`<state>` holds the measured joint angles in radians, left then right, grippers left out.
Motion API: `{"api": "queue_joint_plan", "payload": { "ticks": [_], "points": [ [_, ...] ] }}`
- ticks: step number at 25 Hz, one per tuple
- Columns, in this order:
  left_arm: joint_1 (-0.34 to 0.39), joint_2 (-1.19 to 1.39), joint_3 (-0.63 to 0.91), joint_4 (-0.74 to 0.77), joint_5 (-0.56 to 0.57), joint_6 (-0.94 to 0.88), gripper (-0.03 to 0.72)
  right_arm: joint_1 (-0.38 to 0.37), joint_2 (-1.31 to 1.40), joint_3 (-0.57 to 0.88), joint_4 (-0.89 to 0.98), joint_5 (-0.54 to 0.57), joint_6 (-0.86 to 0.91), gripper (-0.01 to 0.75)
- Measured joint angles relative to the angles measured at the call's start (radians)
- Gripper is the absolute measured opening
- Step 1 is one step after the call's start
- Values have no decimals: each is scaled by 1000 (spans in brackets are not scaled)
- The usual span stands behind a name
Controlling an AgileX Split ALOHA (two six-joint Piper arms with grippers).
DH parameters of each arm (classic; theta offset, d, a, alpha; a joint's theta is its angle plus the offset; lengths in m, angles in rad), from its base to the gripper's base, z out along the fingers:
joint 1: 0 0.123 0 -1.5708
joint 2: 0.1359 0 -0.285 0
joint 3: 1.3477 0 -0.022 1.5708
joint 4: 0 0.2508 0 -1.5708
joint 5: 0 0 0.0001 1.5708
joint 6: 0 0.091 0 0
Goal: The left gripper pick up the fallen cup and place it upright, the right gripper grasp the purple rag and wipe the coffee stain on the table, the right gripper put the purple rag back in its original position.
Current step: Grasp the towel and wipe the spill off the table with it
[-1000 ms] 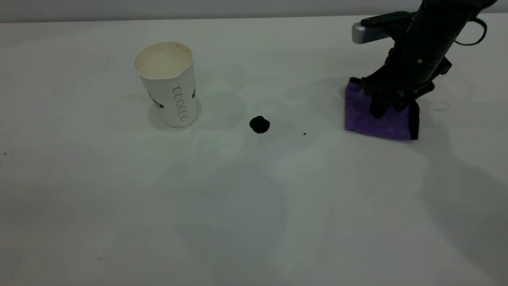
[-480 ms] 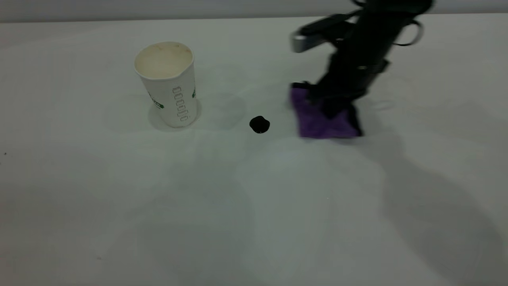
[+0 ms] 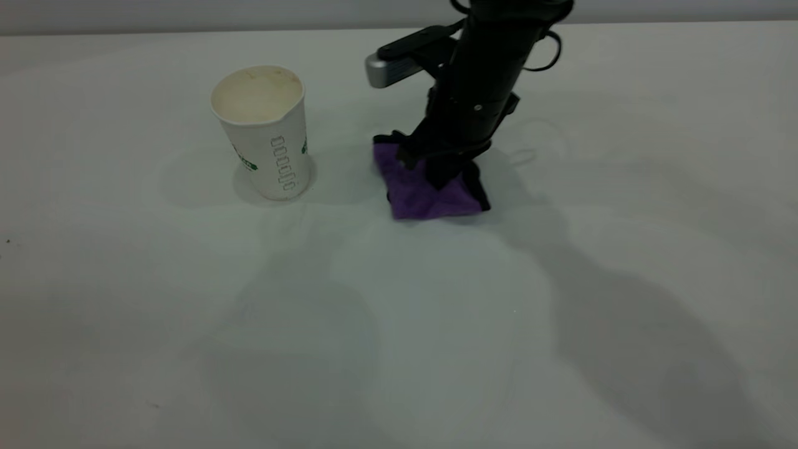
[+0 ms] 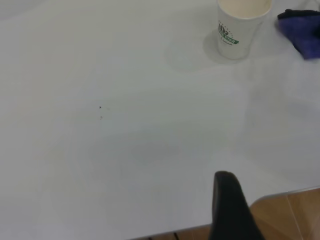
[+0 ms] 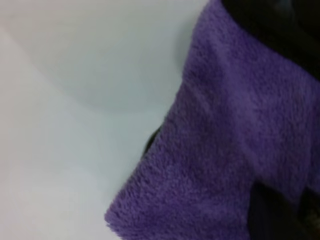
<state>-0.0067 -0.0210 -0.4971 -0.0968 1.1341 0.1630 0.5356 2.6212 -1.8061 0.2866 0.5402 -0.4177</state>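
The white ribbed cup [image 3: 265, 132] stands upright on the table [image 3: 399, 349], left of centre; the left wrist view shows it far off [image 4: 243, 24]. My right gripper [image 3: 439, 169] reaches down from the back and is shut on the purple rag [image 3: 424, 192], pressing it flat on the table just right of the cup. The rag [image 5: 235, 150] covers the right part of the right wrist view. The coffee stain is hidden, with the rag lying where it was. My left gripper [image 4: 227, 202] is out of the exterior view, held over the table's near edge well away from the cup.
A tiny dark speck [image 3: 7, 241] lies at the far left. The table's edge and a wooden floor [image 4: 292, 215] show in the left wrist view. The purple rag [image 4: 302, 31] is also seen there beside the cup.
My right gripper has dragged the purple rag leftward across the table, from the far right to over the coffee stain, which no longer shows. The cup has not moved.
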Motion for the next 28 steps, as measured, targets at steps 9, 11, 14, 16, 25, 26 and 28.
{"api": "queue_joint_plan", "payload": {
  "ticks": [9,11,14,16,25,26,28],
  "points": [
    [0,0,0,0,0,0,469,85,3,-9,9,111,-1,46],
    [0,0,0,0,0,0,469,96,3,-9,11,164,-13,46],
    [0,0,0,0,0,0,469,103,3,-9,-20,255,-51,47],
    [0,0,0,0,0,0,469,101,3,-9,-75,286,-41,47],
    [0,0,0,0,0,0,469,19,16,-100,-447,254,407,48],
    [0,0,0,0,0,0,469,12,17,-119,-455,241,425,48],
    [0,0,0,0,0,0,469,11,18,-146,-449,214,444,48]
  ]
}}
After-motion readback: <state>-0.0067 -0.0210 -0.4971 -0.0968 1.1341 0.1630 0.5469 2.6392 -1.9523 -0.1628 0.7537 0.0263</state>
